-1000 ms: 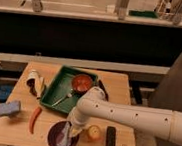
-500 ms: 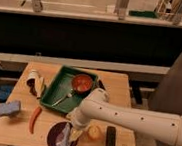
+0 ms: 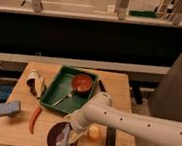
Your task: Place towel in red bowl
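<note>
The red bowl [image 3: 82, 83] sits in the far right part of a green tray [image 3: 63, 79]. The towel [image 3: 65, 138], pale and crumpled, hangs into a dark purple bowl [image 3: 54, 139] at the table's front edge. My gripper [image 3: 72, 129] is at the end of the white arm [image 3: 128, 124], right over the purple bowl and at the top of the towel. It is well in front of the red bowl.
A metal utensil [image 3: 62, 99] lies in the tray. A red chili [image 3: 34, 119] and a blue sponge [image 3: 8, 109] lie at the left. A white cup [image 3: 34, 77] lies at the back left. A yellow fruit [image 3: 94, 133] and a black bar [image 3: 111, 139] lie at the right.
The arm has shifted only slightly. The gripper stays over the purple bowl with the towel beneath it.
</note>
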